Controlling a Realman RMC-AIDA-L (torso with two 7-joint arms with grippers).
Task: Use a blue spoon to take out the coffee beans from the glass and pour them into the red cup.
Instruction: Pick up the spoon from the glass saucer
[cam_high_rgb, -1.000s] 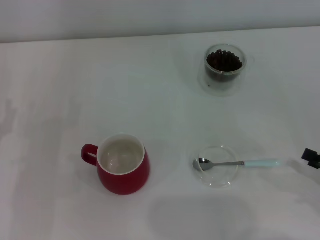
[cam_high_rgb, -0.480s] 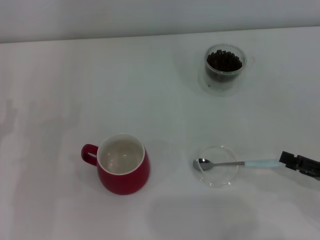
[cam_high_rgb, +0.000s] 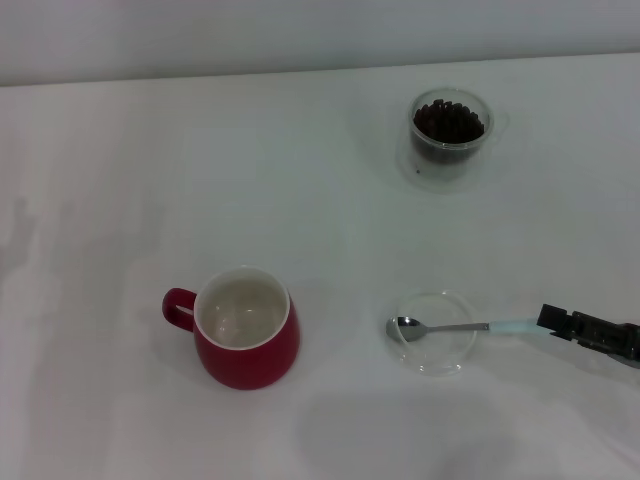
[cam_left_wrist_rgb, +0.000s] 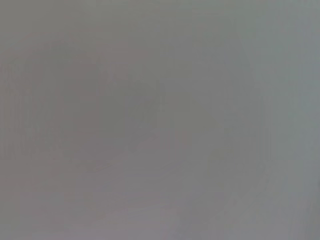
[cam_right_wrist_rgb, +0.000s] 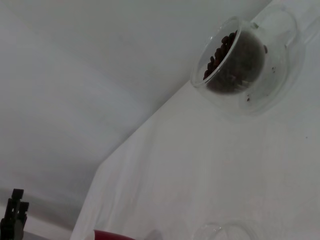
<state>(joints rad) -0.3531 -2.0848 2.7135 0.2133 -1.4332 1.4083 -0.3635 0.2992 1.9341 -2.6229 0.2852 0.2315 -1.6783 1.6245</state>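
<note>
The blue spoon (cam_high_rgb: 462, 327) lies across a flat clear saucer (cam_high_rgb: 437, 367), bowl to the left, pale handle pointing right. My right gripper (cam_high_rgb: 550, 321) comes in from the right edge, and its dark tip covers the far end of the handle. The red cup (cam_high_rgb: 248, 345) stands upright at the lower left, handle to the left, its cream inside bare. At the back right stands the glass (cam_high_rgb: 449, 150) (cam_right_wrist_rgb: 260, 95), holding a heap of coffee beans (cam_high_rgb: 449, 120) (cam_right_wrist_rgb: 232, 65). My left gripper shows only in a corner of the right wrist view.
Everything rests on a white table (cam_high_rgb: 320, 200) that meets a pale wall at the back. One stray bean (cam_high_rgb: 418, 171) sits low inside the glass. The left wrist view is plain grey. My left gripper shows small and dark in a corner of the right wrist view.
My right gripper has slid leftward from the right edge along the table and now reaches over the end of the spoon's handle. Spoon, cup and glass have stayed put.
</note>
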